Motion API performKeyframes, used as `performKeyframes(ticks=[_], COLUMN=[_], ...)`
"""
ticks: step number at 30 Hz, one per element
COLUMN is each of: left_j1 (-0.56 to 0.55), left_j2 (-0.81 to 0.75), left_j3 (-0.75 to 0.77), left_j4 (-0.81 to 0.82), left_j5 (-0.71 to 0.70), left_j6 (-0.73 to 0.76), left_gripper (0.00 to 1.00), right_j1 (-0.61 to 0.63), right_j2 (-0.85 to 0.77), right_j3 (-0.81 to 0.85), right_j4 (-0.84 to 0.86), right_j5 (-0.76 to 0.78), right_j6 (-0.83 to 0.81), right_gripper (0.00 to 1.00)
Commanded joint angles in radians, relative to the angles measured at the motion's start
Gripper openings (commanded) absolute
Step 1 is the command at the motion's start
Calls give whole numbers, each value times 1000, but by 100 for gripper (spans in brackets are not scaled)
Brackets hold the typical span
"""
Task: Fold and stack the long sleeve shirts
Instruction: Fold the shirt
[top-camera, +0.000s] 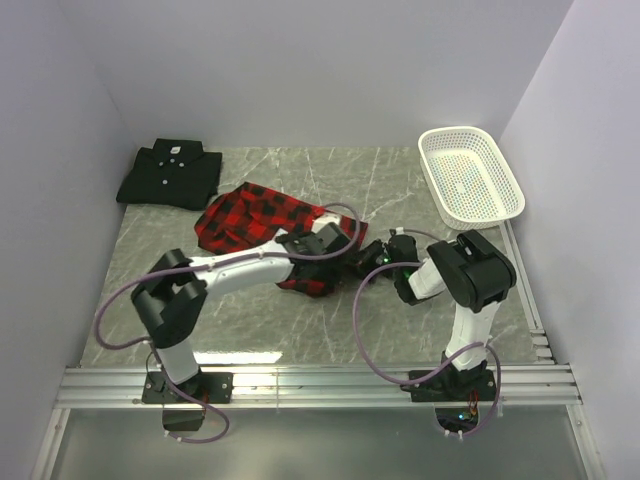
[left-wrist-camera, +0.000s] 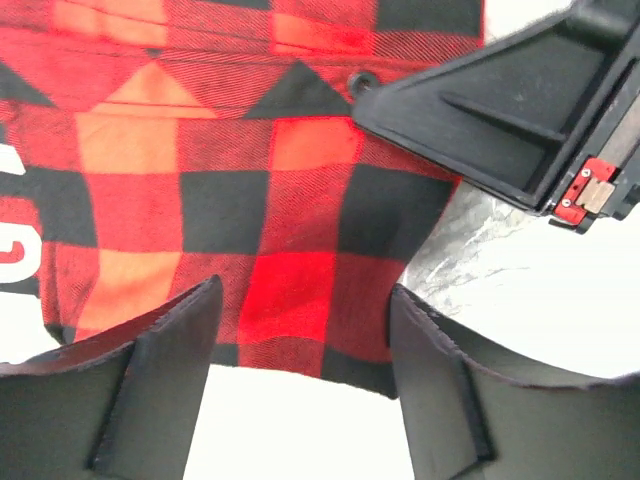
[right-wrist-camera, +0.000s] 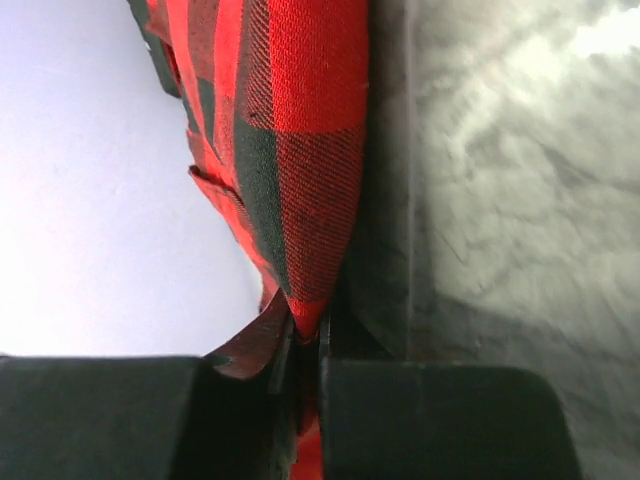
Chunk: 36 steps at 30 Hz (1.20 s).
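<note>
The red-and-black plaid shirt (top-camera: 255, 213) lies partly bunched on the marble table, with white letters showing at the left edge of the left wrist view. My left gripper (top-camera: 322, 243) hovers over the shirt's right edge, open, its fingers (left-wrist-camera: 165, 370) standing wide on either side of the plaid hem (left-wrist-camera: 290, 300) without pinching it. My right gripper (top-camera: 374, 255) is shut on a fold of the plaid shirt (right-wrist-camera: 300, 150), the cloth pinched between its jaws (right-wrist-camera: 310, 345). The black shirt (top-camera: 170, 172) rests folded at the far left corner, collar and white buttons up.
A white mesh basket (top-camera: 470, 172) stands at the far right of the table (top-camera: 300, 325). Purple-grey walls close in on the left, back and right. The right gripper's black body (left-wrist-camera: 500, 110) sits close above the left fingers.
</note>
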Motion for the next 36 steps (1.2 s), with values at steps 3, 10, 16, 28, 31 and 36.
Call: performKeyframes(ticks=[3, 10, 16, 28, 31, 36], left_j1=[97, 301, 545, 797, 808, 809], left_j2=[-171, -367, -343, -142, -79, -32], left_j3=[-88, -158, -185, -173, -145, -217], left_j4=[49, 25, 14, 60, 57, 137], left_j5=[136, 92, 77, 323, 354, 475], left_j6=[-69, -5, 29, 55, 47, -3], left_gripper=[76, 76, 71, 64, 63, 52], right_j1=[-24, -159, -225, -283, -283, -285], right_j2=[-73, -144, -100, 16, 32, 39], right_j3=[122, 390, 611, 961, 1013, 1073], right_j4=[-258, -1076, -1460, -1748, -1769, -1799], right_j5=[-60, -223, -191, 6, 23, 104], right_j6=[-219, -773, -1020, -1237, -1263, -1266], right_gripper=[0, 0, 0, 0, 0, 0])
